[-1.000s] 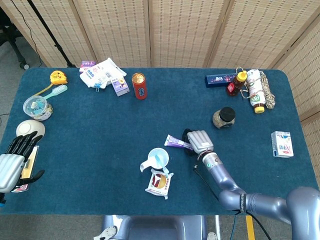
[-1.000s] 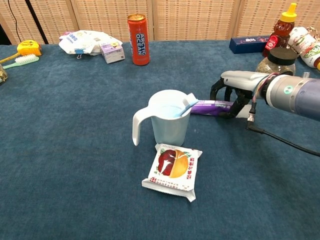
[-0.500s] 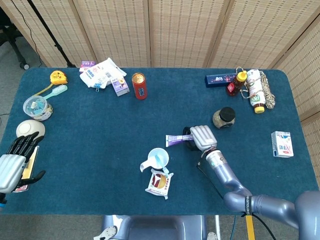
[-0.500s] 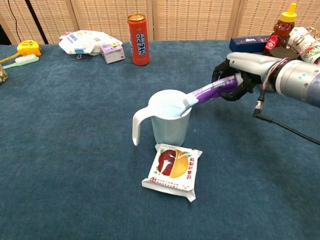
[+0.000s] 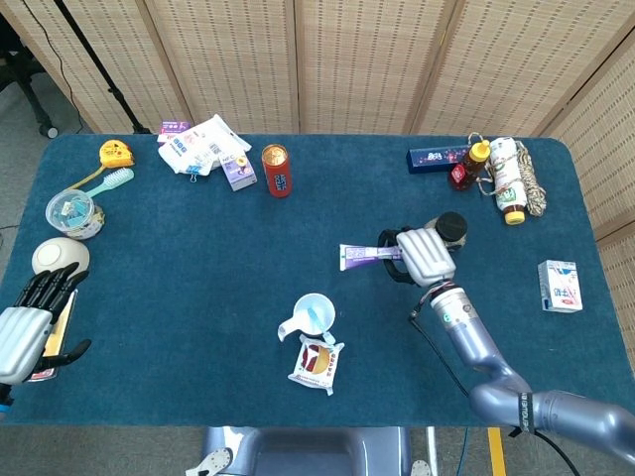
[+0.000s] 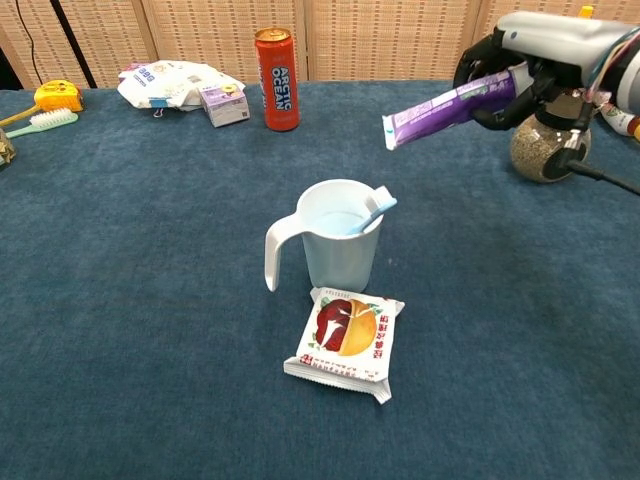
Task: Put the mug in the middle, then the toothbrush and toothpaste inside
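Nearest the camera in the chest view, a snack packet (image 6: 344, 347) lies at lower centre of the frame on the blue tabletop (image 6: 150, 330), touching the foot of the mug (image 6: 335, 247). The mug stands upright just behind it, near mid-frame, with the toothbrush (image 6: 370, 212) already leaning inside, its head over the rim. Farther back, in the upper right, the right hand (image 6: 530, 55) has its fingers wrapped around the toothpaste (image 6: 445, 102), held off the tabletop, crimped end pointing toward frame left. A red can (image 6: 276, 64) stands at top centre. In the head view the left hand (image 5: 28, 327) rests at the lower left edge, fingers apart and holding nothing.

The toothpaste step looks to be in hand. The next move calls for carrying the tube over the mug's mouth, tipping it crimped end down and letting go beside the toothbrush.
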Available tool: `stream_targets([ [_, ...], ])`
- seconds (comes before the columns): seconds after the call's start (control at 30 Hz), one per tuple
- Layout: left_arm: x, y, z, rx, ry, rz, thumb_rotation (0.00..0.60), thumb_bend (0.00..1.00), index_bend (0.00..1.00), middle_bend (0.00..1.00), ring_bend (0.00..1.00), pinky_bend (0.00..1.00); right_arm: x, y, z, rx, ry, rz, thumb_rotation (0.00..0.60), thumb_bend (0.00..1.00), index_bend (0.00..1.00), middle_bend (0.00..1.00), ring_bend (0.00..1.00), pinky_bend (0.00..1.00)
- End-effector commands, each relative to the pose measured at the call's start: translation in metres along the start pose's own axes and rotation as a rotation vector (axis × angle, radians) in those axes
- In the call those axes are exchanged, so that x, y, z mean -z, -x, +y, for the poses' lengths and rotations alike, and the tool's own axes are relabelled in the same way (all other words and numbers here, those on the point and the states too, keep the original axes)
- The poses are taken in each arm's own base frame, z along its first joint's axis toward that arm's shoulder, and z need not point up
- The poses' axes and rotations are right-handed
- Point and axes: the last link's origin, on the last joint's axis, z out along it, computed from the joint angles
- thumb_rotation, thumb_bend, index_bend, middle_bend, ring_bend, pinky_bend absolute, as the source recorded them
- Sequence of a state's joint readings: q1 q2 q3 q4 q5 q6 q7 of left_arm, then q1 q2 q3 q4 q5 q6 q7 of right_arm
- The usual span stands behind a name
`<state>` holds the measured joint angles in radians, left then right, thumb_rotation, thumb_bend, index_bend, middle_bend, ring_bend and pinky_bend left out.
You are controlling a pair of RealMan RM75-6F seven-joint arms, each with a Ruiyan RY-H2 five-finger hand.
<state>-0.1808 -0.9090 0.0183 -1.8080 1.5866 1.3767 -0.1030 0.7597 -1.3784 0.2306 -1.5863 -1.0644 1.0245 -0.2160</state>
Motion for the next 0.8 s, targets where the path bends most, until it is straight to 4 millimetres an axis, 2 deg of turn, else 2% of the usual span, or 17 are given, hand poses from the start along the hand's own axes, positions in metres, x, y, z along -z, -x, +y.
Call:
stream_targets([
  [0.03, 0.000, 0.000, 0.000, 0.000, -0.001, -0.002, 0.600, 0.22, 0.00, 0.00, 0.00, 0.00, 0.018, -0.034, -0.004, 0.085, -0.050, 0.059, 0.600, 0.61, 0.56, 0.52, 0.44, 0.70],
  [0.17, -0.001, 0.000, 0.000, 0.003, 0.001, -0.004, 0.600, 0.22, 0.00, 0.00, 0.00, 0.00, 0.033, -0.048, -0.012, 0.172, -0.093, 0.067, 0.600, 0.62, 0.56, 0.52, 0.44, 0.70],
  [0.37, 0.000, -0.001, 0.000, 0.005, -0.002, 0.000, 0.600, 0.22, 0.00, 0.00, 0.00, 0.00, 0.048, -0.054, -0.022, 0.258, -0.124, 0.058, 0.600, 0.62, 0.57, 0.52, 0.44, 0.70],
  [0.47, 0.000, -0.001, 0.000, 0.005, -0.003, -0.002, 0.600, 0.22, 0.00, 0.00, 0.00, 0.00, 0.056, -0.051, -0.027, 0.278, -0.130, 0.041, 0.600, 0.63, 0.57, 0.53, 0.44, 0.70],
  [0.67, -0.002, -0.001, 0.000, 0.008, -0.002, 0.000, 0.600, 0.22, 0.00, 0.00, 0.00, 0.00, 0.073, -0.037, -0.051, 0.386, -0.186, 0.001, 0.600, 0.64, 0.58, 0.53, 0.44, 0.70],
  [0.8, -0.002, -0.002, -0.001, 0.012, -0.004, 0.003, 0.600, 0.22, 0.00, 0.00, 0.00, 0.00, 0.076, -0.029, -0.068, 0.433, -0.233, -0.001, 0.600, 0.64, 0.58, 0.53, 0.44, 0.70],
])
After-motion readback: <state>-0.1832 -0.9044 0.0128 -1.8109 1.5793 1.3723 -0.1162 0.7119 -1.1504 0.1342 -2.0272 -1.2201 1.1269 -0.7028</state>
